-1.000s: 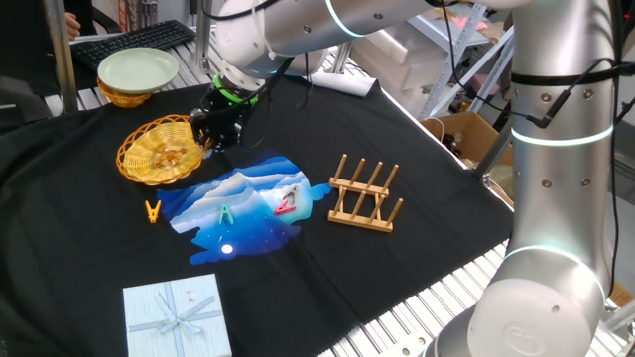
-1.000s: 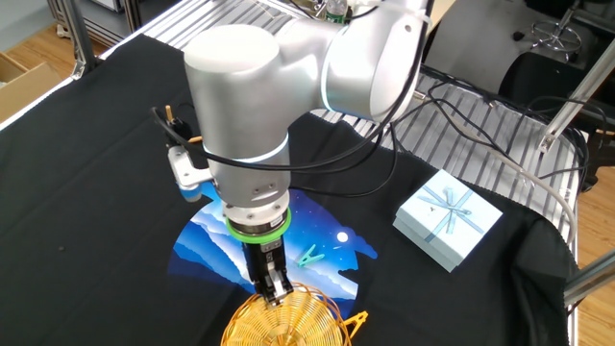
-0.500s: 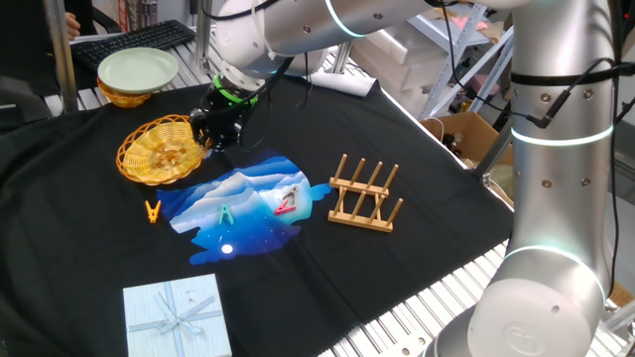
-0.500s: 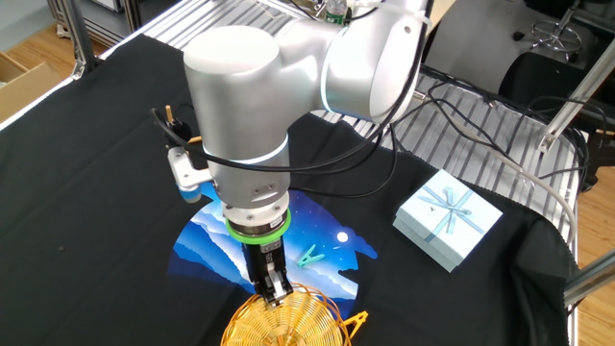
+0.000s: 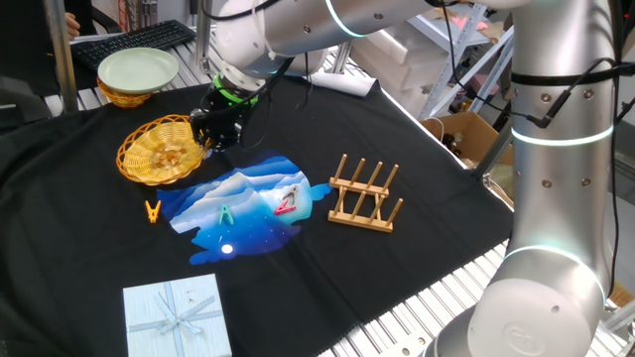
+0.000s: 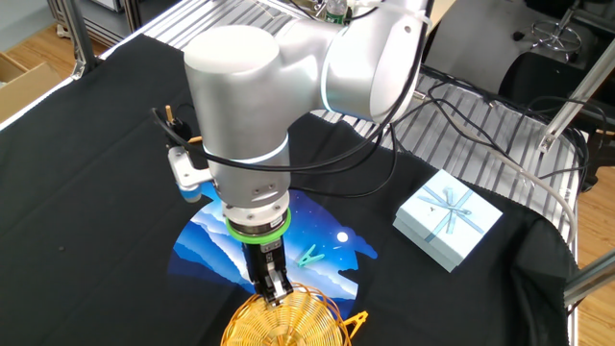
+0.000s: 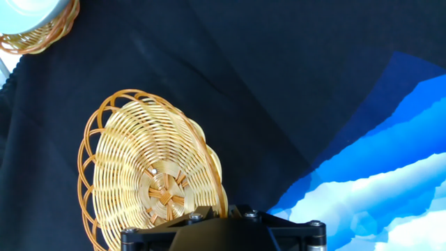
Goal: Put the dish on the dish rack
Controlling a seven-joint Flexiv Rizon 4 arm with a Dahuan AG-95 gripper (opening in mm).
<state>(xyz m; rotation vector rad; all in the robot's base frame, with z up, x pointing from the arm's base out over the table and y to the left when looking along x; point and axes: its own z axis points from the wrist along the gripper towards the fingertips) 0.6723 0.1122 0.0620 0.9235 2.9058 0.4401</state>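
Observation:
The dish (image 5: 157, 151) is a golden woven wicker plate lying on the black cloth at the left. My gripper (image 5: 210, 142) points down at its right rim and is shut on that rim. In the hand view the dish (image 7: 150, 171) fills the lower left, and its edge runs in between the fingers of the gripper (image 7: 220, 209). From the other side, the gripper (image 6: 277, 293) meets the dish (image 6: 286, 325) at the bottom edge of the picture. The dish rack (image 5: 364, 193), light wood with upright pegs, stands empty to the right on the cloth.
A pale green plate (image 5: 138, 68) rests on another wicker basket at the back left. A blue printed mat (image 5: 243, 205) holds a green clip (image 5: 227, 214) and a red clip (image 5: 288, 203); an orange clip (image 5: 153, 210) lies beside it. A gift box (image 5: 177, 315) sits in front.

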